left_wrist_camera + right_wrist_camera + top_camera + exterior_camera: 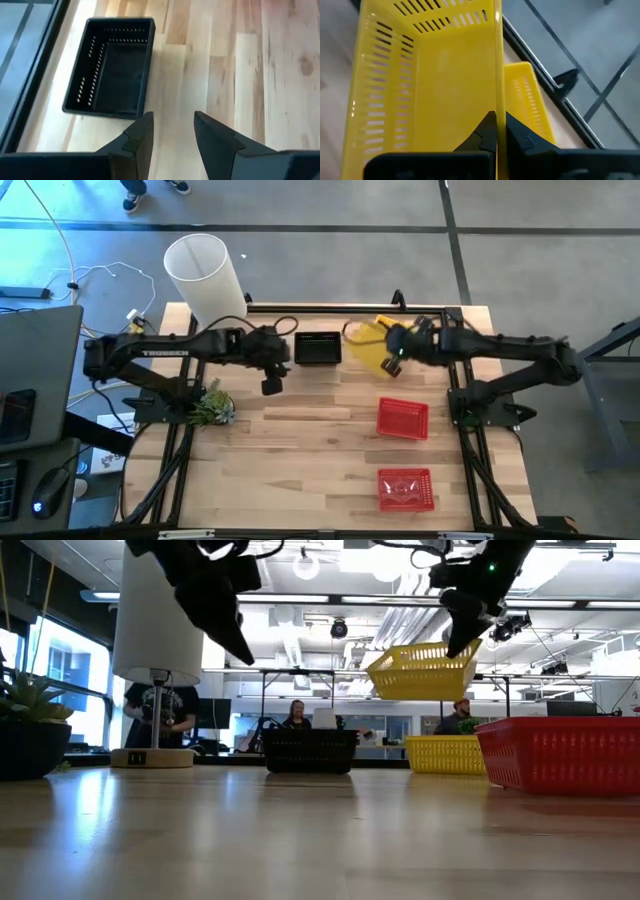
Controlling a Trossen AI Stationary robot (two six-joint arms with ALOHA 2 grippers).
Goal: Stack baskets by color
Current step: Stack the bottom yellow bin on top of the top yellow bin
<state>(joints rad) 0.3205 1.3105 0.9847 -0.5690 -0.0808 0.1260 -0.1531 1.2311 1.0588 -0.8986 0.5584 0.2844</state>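
A yellow basket (pixel 425 672) hangs in the air above the table's far right part, with my right gripper (pixel 498 131) shut on it. A second yellow basket (pixel 445 754) rests flat on the table just below and beyond it. A black basket (pixel 112 67) sits on its base at the far middle of the table. My left gripper (pixel 172 130) hovers open above bare wood just on the near side of the black basket, touching nothing. Two red baskets (pixel 402 418) (pixel 405 488) lie on the right half, nearer the front. My right gripper pinches the rim of one side wall (pixel 498 100) of the yellow basket, one finger inside the basket and one outside. The fingers slant down onto it from above. The basket is lifted clear of the table and hangs tilted, its held side higher.
A tall white cylinder lamp (pixel 205 275) stands at the far left corner, and a small potted plant (pixel 210 408) at the left edge. Bare wood lies across the middle and near left of the table (pixel 300 470).
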